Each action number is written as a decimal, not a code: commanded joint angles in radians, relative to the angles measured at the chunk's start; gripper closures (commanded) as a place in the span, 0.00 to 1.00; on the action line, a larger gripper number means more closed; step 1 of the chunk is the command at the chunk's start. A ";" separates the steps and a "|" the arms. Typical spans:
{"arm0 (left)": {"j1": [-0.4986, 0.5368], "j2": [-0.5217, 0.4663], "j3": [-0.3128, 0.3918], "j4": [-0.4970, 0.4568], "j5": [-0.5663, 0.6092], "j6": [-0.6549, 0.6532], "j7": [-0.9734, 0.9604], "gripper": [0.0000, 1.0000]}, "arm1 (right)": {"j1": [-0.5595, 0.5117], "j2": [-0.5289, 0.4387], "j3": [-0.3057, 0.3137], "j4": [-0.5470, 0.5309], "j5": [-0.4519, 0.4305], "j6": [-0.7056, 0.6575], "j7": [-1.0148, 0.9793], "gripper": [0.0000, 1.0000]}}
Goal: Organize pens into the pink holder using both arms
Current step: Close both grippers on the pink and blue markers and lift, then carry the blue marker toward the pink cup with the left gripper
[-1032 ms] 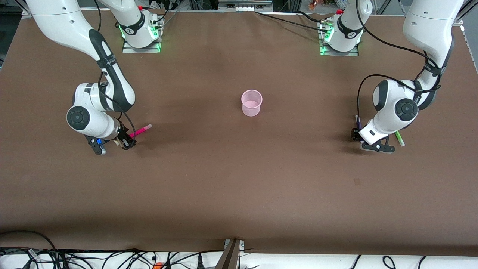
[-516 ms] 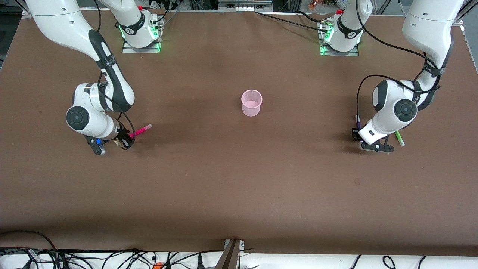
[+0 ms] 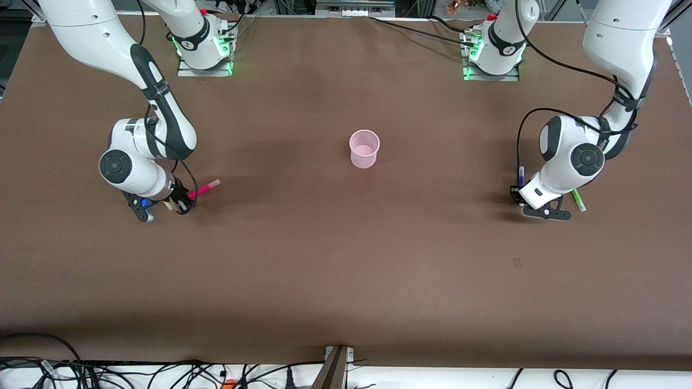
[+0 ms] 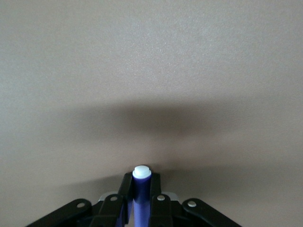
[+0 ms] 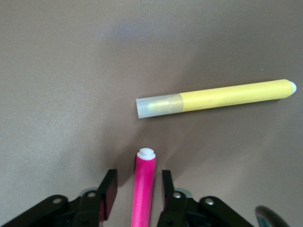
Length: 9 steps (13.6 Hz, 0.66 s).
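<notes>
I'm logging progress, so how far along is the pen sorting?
Nothing is done: the pink holder looks empty. In hand: left gripper shut on the purple pen; right gripper open around the magenta pen. Left: yellow pen and green pen lie on the table.

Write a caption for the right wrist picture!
Right gripper fingers straddle the magenta-pink pen; yellow pen lies on the table.

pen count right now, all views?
4. Magenta pen between right end effector fingers; yellow pen on the table beside it. Purple pen gripped in left end effector. Green pen on the table beside it. None in pink holder.
</notes>
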State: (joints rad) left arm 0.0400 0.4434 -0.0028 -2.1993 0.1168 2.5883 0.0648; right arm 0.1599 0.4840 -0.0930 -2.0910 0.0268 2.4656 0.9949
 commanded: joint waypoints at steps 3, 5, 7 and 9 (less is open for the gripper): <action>-0.028 -0.046 -0.052 0.211 0.017 -0.435 0.010 1.00 | -0.005 -0.007 0.001 -0.003 0.008 -0.010 -0.093 0.96; -0.028 -0.052 -0.098 0.332 0.014 -0.619 0.012 1.00 | -0.002 -0.025 0.001 0.011 0.008 -0.043 -0.090 1.00; -0.025 -0.054 -0.164 0.436 0.004 -0.759 0.013 1.00 | 0.003 -0.073 0.001 0.020 0.007 -0.100 -0.088 1.00; -0.023 -0.052 -0.256 0.544 -0.090 -0.873 0.013 1.00 | 0.004 -0.111 0.002 0.067 -0.004 -0.209 -0.090 1.00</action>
State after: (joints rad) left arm 0.0142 0.3779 -0.1888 -1.7596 0.0872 1.8226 0.0651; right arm 0.1621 0.4362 -0.0921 -2.0514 0.0260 2.3595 0.9233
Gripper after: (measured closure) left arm 0.819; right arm 0.833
